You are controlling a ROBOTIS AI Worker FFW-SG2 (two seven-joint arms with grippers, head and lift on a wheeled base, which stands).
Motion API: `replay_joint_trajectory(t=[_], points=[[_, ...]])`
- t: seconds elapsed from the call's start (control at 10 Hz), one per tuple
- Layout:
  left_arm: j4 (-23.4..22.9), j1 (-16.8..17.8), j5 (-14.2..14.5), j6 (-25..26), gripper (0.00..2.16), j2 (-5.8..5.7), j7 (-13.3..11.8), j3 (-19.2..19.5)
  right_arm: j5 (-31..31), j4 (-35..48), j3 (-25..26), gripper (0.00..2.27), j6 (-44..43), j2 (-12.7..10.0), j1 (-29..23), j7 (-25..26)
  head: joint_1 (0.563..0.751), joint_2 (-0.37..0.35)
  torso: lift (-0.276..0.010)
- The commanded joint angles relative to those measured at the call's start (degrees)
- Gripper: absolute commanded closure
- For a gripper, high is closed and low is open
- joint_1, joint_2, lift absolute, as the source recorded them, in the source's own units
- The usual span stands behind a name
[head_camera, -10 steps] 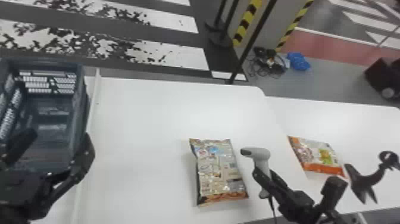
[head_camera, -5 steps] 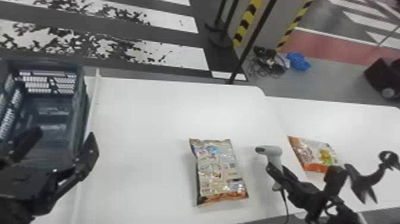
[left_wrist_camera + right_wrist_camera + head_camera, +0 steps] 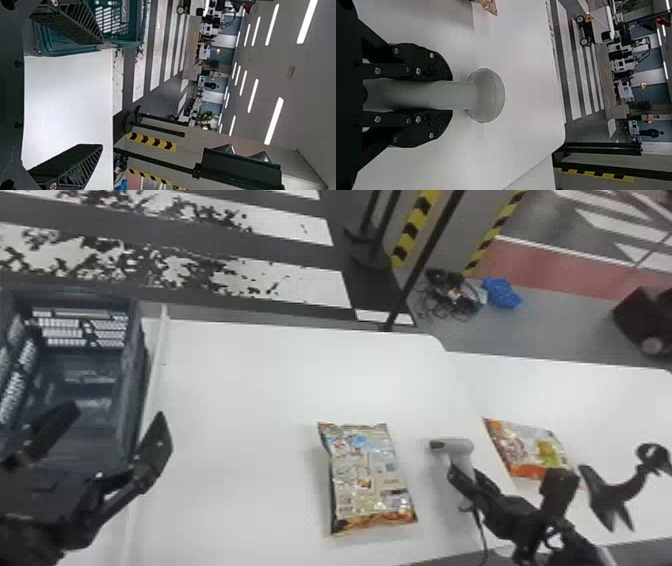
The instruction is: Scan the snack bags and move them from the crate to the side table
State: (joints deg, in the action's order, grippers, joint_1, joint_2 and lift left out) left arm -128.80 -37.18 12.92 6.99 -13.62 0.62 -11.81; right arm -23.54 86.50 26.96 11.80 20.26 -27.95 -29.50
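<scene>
The left tool (image 3: 117, 415) has its fingers wide apart at the crate (image 3: 134, 370), and a raised white strip (image 3: 156, 375) runs between crate and desk (image 3: 240, 390). On that desk lies a shiny snack bag (image 3: 370, 477); just to its right, the right tool (image 3: 466, 476) grips the grey scanner (image 3: 462, 449) by its handle. An orange-edged bag (image 3: 530, 450) lies on the side desk (image 3: 610, 405), partly behind the right arm, near a curved black stand (image 3: 625, 492).

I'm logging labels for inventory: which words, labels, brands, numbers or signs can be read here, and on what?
No text can be read.
Silver and orange snack bag: print too blurred.
White and orange snack bag: print too blurred.
Grey plastic handheld scanner: none readable.
</scene>
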Motion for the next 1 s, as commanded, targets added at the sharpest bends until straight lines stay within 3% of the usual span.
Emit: replay_joint_trajectory(t=[0.0,0.1,0.2,0.3,0.5,0.7,0.9], points=[[-0.14,0.01,0.0,0.0,0.06,-0.09,0.0,-0.23,-0.02,-0.01,0.2,0.64,-0.24,0.13,-0.08,-0.38,0.695,-0.35,-0.087],[-0.32,-0.08,-0.09,0.0,0.06,-0.18,0.0,-0.41,-0.11,0.16,0.28,0.61,-0.41,0.13,-0.26,-0.64,0.695,-0.35,-0.087],[-0.49,-0.26,-0.18,0.0,0.06,-0.18,0.0,-0.5,-0.28,0.43,0.55,0.26,-0.41,0.13,-0.35,-0.64,0.695,-0.35,-0.087],[-0.76,-0.52,-0.26,0.0,0.06,-0.27,0.09,-0.5,-0.46,1.48,0.99,0.06,-0.41,0.22,-0.79,-0.64,0.695,-0.35,-0.087],[-1.11,-0.79,-0.26,0.0,0.06,-0.36,0.17,-0.5,-2.74,10.01,2.48,0.06,2.05,0.05,-4.92,-1.43,0.695,-0.35,-0.087],[-1.28,-1.05,-0.7,0.17,0.06,-0.53,0.09,-0.94,-4.41,16.16,5.12,0.1,18.22,0.13,-4.57,-13.56,0.695,-0.35,-0.087],[-1.28,-1.22,-0.61,0.17,0.06,-0.97,0.09,-0.85,-4.06,16.07,4.59,0.11,31.93,2.68,1.06,-24.9,0.695,-0.35,-0.087]])
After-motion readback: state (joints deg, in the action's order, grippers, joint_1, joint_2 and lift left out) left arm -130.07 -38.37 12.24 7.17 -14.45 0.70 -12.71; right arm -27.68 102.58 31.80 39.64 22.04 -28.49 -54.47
